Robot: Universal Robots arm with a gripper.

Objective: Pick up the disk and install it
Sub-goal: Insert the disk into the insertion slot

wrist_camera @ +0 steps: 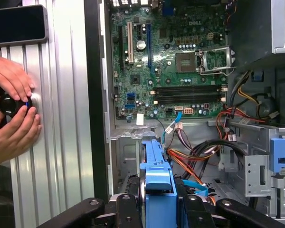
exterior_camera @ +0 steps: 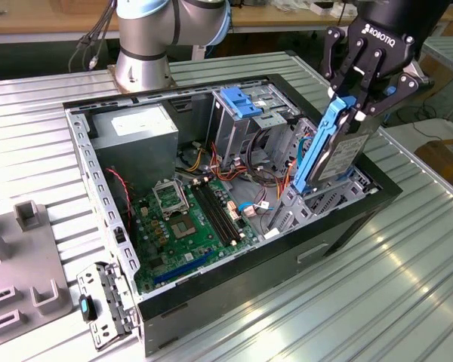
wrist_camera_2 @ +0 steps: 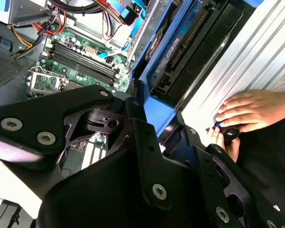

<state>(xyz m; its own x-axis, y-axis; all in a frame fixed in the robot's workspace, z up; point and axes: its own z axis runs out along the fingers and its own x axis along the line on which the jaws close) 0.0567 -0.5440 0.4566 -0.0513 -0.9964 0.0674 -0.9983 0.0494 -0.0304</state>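
Exterior view: end effector [exterior_camera: 360, 105] clamped on the disk [exterior_camera: 338, 154] above the case [exterior_camera: 234, 290] on a ribbed metal table [exterior_camera: 408, 260].

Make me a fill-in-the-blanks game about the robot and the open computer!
The gripper holds the disk, whose plastic frame is ____.
The motherboard inside the computer case is ____.
A black knob on the metal table is touched by a person's two ____.
Missing words: blue, green, hands.
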